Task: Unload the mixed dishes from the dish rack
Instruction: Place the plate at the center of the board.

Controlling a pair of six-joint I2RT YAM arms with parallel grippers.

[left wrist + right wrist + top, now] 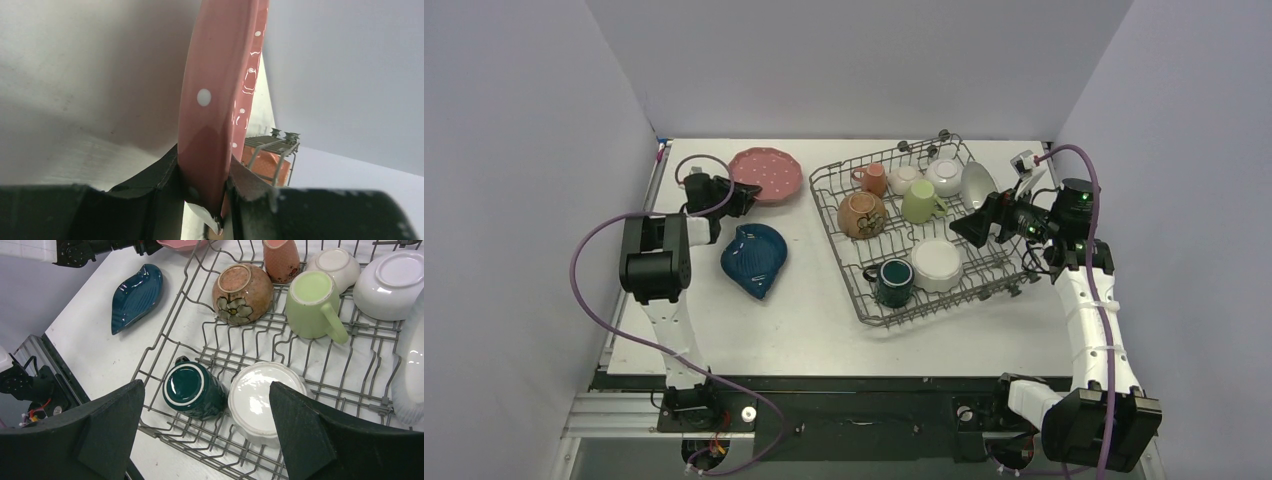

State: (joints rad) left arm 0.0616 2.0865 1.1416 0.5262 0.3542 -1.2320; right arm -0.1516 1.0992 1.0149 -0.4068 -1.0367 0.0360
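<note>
The dark grey wire dish rack (836,250) stands right of centre. In it are an orange cup (874,178), a brown bowl (861,214), a light-green cup (921,201), white bowls (945,175), a white plate (977,184) on edge, a dark green mug (891,281) and a white bowl (936,263). My left gripper (206,185) is shut on the rim of the pink white-dotted plate (210,100) at the table's back left (765,172). The dark blue leaf-shaped dish (754,258) lies on the table. My right gripper (206,387) is open and empty above the rack's right side, over the green mug (192,390) and white bowl (262,395).
White walls close in the table on the left, back and right. The left arm's purple cable (589,250) loops over the table's left edge. The rack sits askew, its near corner towards the table's front.
</note>
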